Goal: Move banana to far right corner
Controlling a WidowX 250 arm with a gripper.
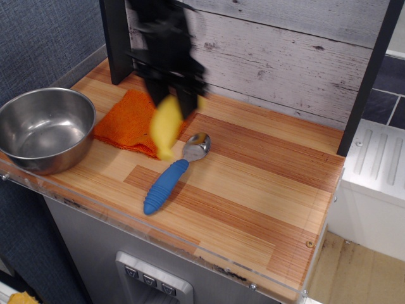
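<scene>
The yellow toy banana (164, 125) hangs in the air, held at its upper end by my black gripper (177, 95), which is shut on it. It hangs above the right edge of the orange cloth (130, 120) and just left of the spoon's bowl. Both are motion-blurred. The far right corner (329, 136) of the striped wooden countertop lies by the whitewashed plank wall and the dark vertical post (370, 76), well to the right of the gripper.
A blue-handled spoon (169, 177) lies in the middle of the countertop. A steel bowl (44, 126) stands at the left edge. A clear plastic rim (190, 247) runs along the front. A white appliance (373, 171) stands beyond the right edge.
</scene>
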